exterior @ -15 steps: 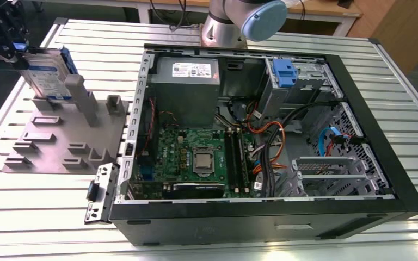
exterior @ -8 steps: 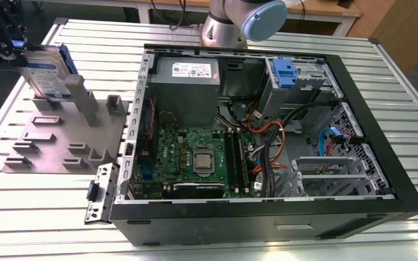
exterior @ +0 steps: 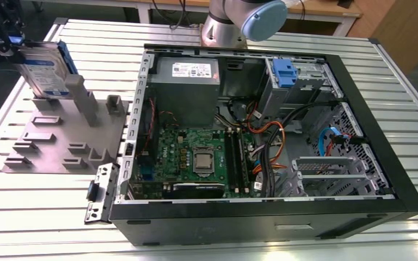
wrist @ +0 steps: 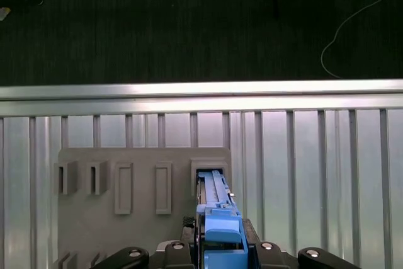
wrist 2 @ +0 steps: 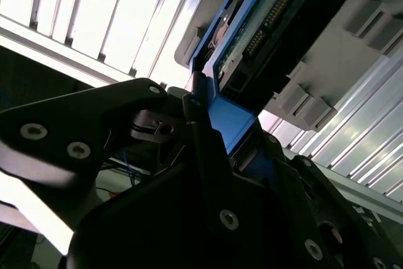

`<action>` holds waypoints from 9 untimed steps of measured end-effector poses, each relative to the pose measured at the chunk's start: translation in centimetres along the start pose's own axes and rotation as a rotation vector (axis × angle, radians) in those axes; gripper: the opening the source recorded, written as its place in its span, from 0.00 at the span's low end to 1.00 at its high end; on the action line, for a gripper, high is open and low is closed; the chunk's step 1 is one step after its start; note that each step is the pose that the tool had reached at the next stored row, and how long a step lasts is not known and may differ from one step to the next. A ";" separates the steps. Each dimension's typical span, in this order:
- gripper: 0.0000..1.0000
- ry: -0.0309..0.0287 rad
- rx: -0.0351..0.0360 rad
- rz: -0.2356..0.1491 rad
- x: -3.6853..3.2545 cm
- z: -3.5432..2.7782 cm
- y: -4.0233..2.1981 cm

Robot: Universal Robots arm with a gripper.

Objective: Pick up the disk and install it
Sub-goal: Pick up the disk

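- The gripper (exterior: 6,41) is at the exterior view's far left, over the grey fixture plate (exterior: 49,141) that lies on the slatted table (exterior: 35,217) beside the open computer case (exterior: 383,179).
- The disk (exterior: 44,70) stands upright on edge in a slot (wrist: 211,174) of that plate. Its labelled face shows in the exterior view, and its lower end sits in the slot.
- Fingers (wrist 2: 204,143): pressed onto the disk's blue carrier frame at its upper end. In the first wrist view the frame lies centred between the jaws.
- Judged step in hand: taking the disk out of the fixture. It is gripped but not clear of the slot, and nothing is installed.
- Inside the case, the metal drive cage with the blue tab (exterior: 285,73) sits at the far corner, well apart from the disk. Orange and blue cables (exterior: 267,136) lie loose between the bays.
- Recommendation: draw the disk out along the line of the slot, without tilt. The grip is on the plastic frame near one end only, so any side load could twist the disk in the jaws or bind it against the slot walls.
- Risk noted: the hold is on a narrow edge, so a slip is plausible if the disk drags.
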State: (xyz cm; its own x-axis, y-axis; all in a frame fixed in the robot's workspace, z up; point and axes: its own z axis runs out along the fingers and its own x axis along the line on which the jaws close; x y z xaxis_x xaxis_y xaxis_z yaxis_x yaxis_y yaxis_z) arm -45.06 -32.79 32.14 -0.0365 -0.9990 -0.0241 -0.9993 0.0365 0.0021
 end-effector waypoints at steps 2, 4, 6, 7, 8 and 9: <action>0.36 0.0000 -0.0001 0.000 0.00 -0.16 0.00; 0.36 -0.0001 0.0001 0.000 -0.01 -0.28 0.00; 0.36 -0.0001 0.0001 0.000 -0.01 -0.39 0.00; 0.36 -0.0001 0.0001 0.000 -0.01 -0.42 0.00; 0.36 -0.0001 0.0002 0.000 -0.01 -0.43 0.00; 0.36 0.0000 0.0000 0.000 -0.01 -0.47 0.00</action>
State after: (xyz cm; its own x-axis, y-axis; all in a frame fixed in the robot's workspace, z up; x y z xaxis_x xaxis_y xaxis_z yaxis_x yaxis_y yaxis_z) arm -45.06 -32.79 32.61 -0.0365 -0.9990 -0.0242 -0.9993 0.0365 0.0021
